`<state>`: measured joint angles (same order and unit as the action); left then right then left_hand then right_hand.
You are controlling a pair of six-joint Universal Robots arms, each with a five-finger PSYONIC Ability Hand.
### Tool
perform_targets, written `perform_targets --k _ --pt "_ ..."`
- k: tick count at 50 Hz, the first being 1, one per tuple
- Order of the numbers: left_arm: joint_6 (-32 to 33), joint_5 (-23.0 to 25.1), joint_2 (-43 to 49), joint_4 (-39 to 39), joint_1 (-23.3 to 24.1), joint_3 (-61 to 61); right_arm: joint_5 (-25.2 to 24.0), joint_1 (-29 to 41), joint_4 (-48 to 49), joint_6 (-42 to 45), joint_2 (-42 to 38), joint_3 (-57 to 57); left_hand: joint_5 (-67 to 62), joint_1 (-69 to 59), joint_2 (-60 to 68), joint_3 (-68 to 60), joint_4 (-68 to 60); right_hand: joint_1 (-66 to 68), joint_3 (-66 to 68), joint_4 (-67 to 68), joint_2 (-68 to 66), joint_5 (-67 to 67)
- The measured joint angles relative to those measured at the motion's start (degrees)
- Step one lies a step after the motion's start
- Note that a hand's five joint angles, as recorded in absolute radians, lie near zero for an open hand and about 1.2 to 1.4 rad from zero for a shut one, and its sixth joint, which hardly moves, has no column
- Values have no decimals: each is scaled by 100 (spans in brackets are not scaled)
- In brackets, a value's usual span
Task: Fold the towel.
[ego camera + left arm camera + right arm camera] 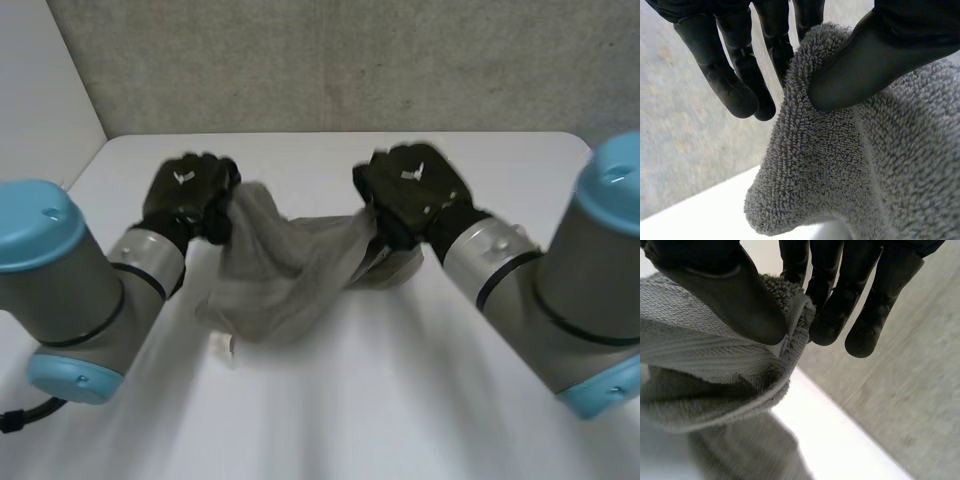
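A grey terry towel [290,270] hangs bunched between my two hands above the white table [400,400]. My left hand [190,195] holds the towel's left upper corner. Its thumb [865,65] pinches the towel [840,165] against the fingers [775,50]. My right hand [415,190] holds the towel's right upper corner. There the thumb [735,295] presses the towel's hem [715,360] against the fingers [825,305]. The towel's lower part sags onto the table between the arms.
A grey wall [350,60] stands behind the table's far edge. Bare table top lies in front of the towel, toward the arms.
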<state>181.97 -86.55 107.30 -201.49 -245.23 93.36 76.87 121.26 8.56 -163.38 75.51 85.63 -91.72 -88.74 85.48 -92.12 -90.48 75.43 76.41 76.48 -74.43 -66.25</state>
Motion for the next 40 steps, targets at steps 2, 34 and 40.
perform_targets --k 2,34,40 --pt "-144 -2 -243 60 -4 2 1 -21 -41 -45 187 -13 0 0 0 0 0 0 0 0 0 0" --pt "-953 -776 -845 1797 1303 -664 78 -1236 -1409 -21 -279 -1102 0 0 0 0 0 0 0 0 0 0" --pt "-268 -1176 301 1787 1457 -1232 76 -1208 -1400 141 -909 -1302 0 0 0 0 0 1 0 0 0 0"
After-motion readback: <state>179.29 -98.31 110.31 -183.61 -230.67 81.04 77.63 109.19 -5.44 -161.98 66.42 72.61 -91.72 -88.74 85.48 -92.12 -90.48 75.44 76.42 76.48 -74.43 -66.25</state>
